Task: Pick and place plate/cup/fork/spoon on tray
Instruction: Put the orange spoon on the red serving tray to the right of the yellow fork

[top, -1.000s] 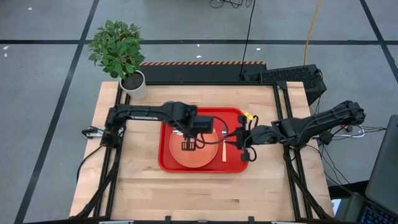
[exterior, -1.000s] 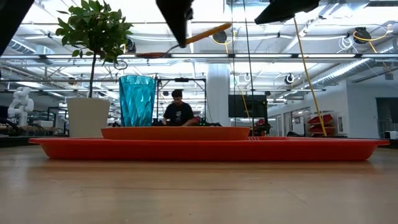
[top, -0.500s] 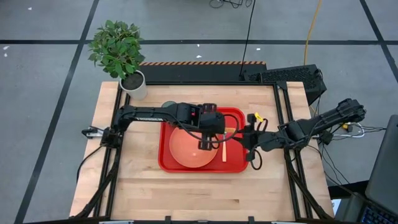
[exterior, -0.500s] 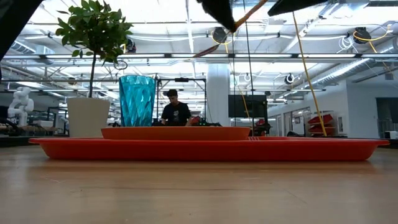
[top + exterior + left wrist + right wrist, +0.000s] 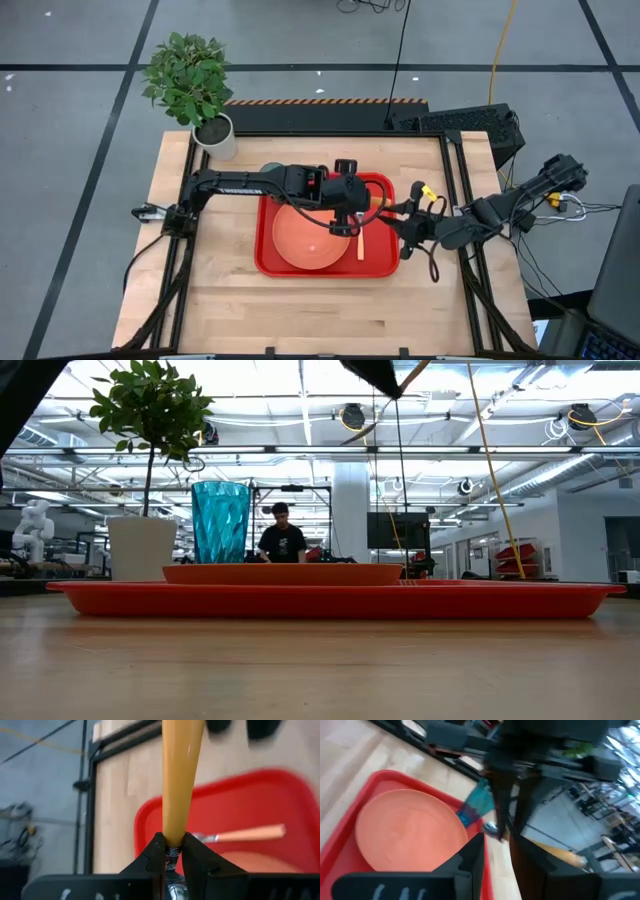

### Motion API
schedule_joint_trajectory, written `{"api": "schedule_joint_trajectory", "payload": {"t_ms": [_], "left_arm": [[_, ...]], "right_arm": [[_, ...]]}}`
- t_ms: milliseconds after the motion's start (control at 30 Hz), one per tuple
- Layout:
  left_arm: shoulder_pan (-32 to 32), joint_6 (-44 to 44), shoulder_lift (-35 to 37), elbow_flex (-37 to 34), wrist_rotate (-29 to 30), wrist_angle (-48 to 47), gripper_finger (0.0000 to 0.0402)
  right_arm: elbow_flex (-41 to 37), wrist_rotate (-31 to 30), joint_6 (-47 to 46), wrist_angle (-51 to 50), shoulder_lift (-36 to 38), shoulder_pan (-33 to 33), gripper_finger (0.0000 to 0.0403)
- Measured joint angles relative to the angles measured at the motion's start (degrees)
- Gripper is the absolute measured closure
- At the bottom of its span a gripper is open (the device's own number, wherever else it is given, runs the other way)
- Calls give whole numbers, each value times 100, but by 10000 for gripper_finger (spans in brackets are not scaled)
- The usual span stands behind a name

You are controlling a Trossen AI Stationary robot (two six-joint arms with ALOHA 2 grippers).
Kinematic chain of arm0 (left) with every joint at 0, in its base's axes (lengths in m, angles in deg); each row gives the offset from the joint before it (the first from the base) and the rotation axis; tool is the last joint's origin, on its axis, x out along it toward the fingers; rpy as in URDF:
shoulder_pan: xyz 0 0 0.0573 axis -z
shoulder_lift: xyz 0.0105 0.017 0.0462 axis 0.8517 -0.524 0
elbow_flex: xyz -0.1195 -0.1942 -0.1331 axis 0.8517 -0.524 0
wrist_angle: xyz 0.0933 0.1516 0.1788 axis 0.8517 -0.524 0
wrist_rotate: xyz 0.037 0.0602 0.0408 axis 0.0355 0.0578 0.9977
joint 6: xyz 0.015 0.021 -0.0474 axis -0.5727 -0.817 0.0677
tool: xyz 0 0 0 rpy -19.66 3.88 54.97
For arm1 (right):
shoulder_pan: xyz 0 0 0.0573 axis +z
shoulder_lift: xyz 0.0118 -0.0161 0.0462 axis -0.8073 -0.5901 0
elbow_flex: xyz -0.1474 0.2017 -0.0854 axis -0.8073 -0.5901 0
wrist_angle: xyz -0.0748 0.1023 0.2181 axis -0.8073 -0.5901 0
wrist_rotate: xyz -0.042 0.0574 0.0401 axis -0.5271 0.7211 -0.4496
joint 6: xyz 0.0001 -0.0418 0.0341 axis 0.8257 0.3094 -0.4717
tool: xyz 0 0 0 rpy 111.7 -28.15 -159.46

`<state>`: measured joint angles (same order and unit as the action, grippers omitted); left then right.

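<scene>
Gripped in left tool (image 5: 169, 854): orange-handled spoon (image 5: 177, 775), above red tray (image 5: 379, 266) beside potted plant (image 5: 190, 80); right tool (image 5: 408, 222) parted, empty.

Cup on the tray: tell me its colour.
Translucent teal-blue, with faceted walls; the cup shows best in the low view.

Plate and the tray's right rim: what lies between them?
The fork lies on the tray floor beside the plate. The high view shows it.
</scene>
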<state>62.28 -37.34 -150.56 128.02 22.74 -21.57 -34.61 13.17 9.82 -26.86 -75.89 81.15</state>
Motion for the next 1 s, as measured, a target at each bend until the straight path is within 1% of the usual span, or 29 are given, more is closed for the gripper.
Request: {"api": "schedule_joint_trajectory", "payload": {"t_ms": [67, 200, 333, 400, 567, 667, 767, 867, 900, 1000], "left_arm": [[-20, -22, 0, -7, 258, -289, 364], [-65, -392, -1, -134, 484, -732, 364], [-37, -662, -25, -192, 687, -885, 364], [-35, -683, -43, -197, 767, -961, 364], [60, -614, -22, -201, 880, -733, 364], [129, -625, -11, -201, 1173, -780, 364], [149, -604, -17, -201, 1188, -904, 364], [198, -562, -20, -201, 1211, -891, 364], [231, -562, -20, -201, 1215, -863, 364], [334, -638, -28, -201, 1314, -825, 364]], "right_arm": [[-44, -175, 14, -13, 81, 52, 316], [-57, -204, 356, 89, 142, 135, 316], [-57, -496, 819, 235, -142, 67, 316], [-59, -615, 848, 179, -385, -64, 316], [-68, -630, 660, 137, -793, -306, 316], [-68, -627, 714, 366, -802, -323, 316], [-68, -624, 893, 572, -787, -331, 316], [-68, -587, 903, 515, -780, -441, 316], [-68, -539, 840, 445, -781, -493, 316], [-68, -116, 636, 413, -780, -685, 314]]}}
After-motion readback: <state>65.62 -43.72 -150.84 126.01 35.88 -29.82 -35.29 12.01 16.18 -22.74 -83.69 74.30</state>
